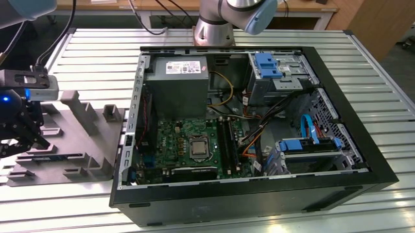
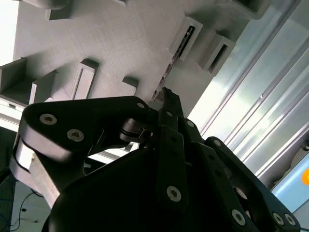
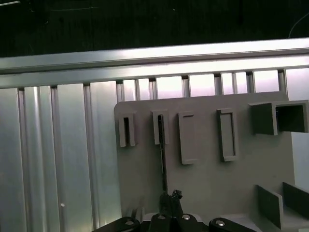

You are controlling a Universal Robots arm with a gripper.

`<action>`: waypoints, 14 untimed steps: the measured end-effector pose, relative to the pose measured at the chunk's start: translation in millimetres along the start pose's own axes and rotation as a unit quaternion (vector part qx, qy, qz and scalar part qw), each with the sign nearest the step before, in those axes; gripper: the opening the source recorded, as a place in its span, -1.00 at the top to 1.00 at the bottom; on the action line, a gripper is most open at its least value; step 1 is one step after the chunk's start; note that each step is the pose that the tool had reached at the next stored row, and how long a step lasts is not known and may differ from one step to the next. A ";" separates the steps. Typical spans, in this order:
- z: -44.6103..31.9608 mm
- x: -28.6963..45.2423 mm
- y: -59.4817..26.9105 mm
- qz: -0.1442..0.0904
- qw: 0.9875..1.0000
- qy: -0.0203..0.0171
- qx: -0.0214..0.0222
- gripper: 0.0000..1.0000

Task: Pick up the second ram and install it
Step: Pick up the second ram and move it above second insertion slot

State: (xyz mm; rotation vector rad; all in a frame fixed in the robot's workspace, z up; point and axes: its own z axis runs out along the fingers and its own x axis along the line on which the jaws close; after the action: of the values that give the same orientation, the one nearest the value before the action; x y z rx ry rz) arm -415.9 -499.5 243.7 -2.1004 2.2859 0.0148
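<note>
A slatted metal table (image 1: 363, 58) is seen across the whole exterior view. An open black computer case (image 1: 259, 194) is laid flat on it, taking up the centre of the frame and the exterior view's right. The base of the robot arm (image 1: 214, 24) is seen at the upper centre, behind the case. A grey fixture plate (image 1: 77, 145) with raised holders is set on the table at the exterior view's left, just beside the case wall. Inside the case, a green motherboard (image 1: 175, 138) is mounted toward the lower centre, below a grey power supply (image 1: 175, 82).

The black gripper (image 1: 39, 143) is held over the fixture plate at the far edge of the exterior view's left. It is closed.

The second ram (image 1: 57, 158) is seated on edge in a slotted holder of the plate. In both wrist views it is seen as a thin dark strip (image 3: 162, 159) (image 2: 169, 67) whose near end is met by the gripper tip (image 3: 171, 195) (image 2: 168, 96).
</note>
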 end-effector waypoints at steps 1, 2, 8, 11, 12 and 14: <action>0.9 0.1 0.2 -0.004 1.000 0.000 0.000 0.79; 1.6 0.1 0.8 -0.008 1.000 0.000 0.000 0.79; 5.8 0.8 7.6 -0.016 1.000 0.000 0.000 0.79; 10.2 1.2 10.6 -0.019 1.000 -0.001 0.001 0.79; 11.5 1.3 11.5 -0.020 1.000 -0.001 0.001 0.79; 14.3 1.5 12.3 -0.021 1.000 -0.001 0.002 0.79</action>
State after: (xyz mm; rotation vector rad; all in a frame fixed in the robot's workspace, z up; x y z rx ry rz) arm -428.0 -499.5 229.2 -2.1451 2.2391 0.0112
